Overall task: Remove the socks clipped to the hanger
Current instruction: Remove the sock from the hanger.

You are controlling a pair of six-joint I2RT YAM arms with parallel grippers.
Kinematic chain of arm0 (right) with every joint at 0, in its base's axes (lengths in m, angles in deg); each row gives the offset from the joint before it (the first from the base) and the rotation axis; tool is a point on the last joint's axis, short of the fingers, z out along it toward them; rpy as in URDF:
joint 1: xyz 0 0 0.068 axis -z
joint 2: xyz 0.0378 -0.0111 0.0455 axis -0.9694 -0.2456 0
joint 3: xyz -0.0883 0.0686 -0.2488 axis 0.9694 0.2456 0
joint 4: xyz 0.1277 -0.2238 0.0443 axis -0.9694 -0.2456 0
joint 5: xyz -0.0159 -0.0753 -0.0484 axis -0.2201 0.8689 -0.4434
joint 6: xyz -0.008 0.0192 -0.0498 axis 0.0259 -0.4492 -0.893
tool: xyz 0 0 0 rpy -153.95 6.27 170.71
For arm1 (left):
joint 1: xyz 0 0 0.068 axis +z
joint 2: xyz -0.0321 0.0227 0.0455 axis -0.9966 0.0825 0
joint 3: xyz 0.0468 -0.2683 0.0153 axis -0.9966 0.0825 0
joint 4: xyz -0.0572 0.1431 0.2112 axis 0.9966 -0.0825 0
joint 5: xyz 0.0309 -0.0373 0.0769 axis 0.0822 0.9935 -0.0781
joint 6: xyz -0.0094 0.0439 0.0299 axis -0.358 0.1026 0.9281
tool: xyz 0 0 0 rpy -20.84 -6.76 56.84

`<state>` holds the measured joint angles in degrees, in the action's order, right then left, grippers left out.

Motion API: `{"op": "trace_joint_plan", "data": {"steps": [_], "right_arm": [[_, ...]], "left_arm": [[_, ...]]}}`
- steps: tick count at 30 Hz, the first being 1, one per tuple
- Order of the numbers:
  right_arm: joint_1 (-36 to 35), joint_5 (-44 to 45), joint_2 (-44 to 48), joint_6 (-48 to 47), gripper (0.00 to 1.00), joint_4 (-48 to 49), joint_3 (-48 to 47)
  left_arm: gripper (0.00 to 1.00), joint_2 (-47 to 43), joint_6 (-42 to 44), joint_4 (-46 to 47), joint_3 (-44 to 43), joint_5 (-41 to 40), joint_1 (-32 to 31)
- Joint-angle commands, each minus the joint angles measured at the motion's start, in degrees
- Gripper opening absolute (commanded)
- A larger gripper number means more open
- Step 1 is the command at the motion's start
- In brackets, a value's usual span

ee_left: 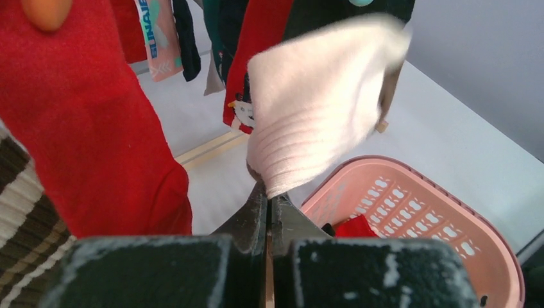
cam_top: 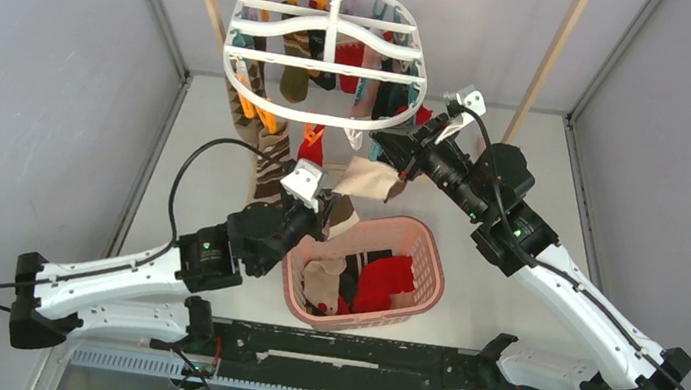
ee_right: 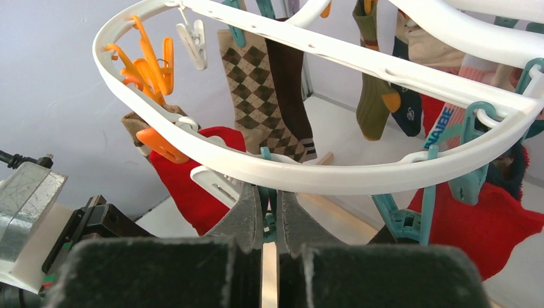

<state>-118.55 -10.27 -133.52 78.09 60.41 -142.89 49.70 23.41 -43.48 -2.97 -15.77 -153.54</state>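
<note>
The white oval hanger (cam_top: 326, 63) hangs from the rail with several socks (cam_top: 295, 72) clipped under it. It also shows in the right wrist view (ee_right: 333, 179), with an argyle sock (ee_right: 253, 96) and red socks (ee_right: 192, 186). My right gripper (cam_top: 383, 147) is shut on a teal clip (ee_right: 268, 212) at the hanger's near rim. My left gripper (cam_top: 328, 198) is shut on the cuff of a pale pink sock (ee_left: 321, 96), which stretches up toward the right gripper. I cannot tell whether the clip still grips it. A red sock (ee_left: 83, 128) hangs just left of it.
A pink lattice basket (cam_top: 388, 221) with red, cream and dark socks stands on the table between the arms, just below the held sock; it also shows in the left wrist view (ee_left: 436, 212). The wooden-framed rail (cam_top: 552, 51) stands at the back. Grey walls close both sides.
</note>
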Motion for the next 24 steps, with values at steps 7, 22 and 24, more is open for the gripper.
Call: {"op": "trace_joint_plan", "data": {"steps": [7, 22, 24], "right_arm": [[1.6, -0.2, 0.7, 1.5, 0.06, 1.9, -2.3], [1.2, -0.7, 2.2, 2.1, 0.58, -3.2, -2.2], [1.1, -0.7, 2.8, 2.2, 0.63, -4.7, -2.2]], "left_arm": [[0.0, -7.5, -6.8, -10.3, -5.7, 11.2, 0.0], [0.0, -5.1, -11.0, -11.7, -4.6, 11.3, -8.8], [0.0, -4.2, -11.4, -11.2, -3.5, 10.0, -9.3]]}}
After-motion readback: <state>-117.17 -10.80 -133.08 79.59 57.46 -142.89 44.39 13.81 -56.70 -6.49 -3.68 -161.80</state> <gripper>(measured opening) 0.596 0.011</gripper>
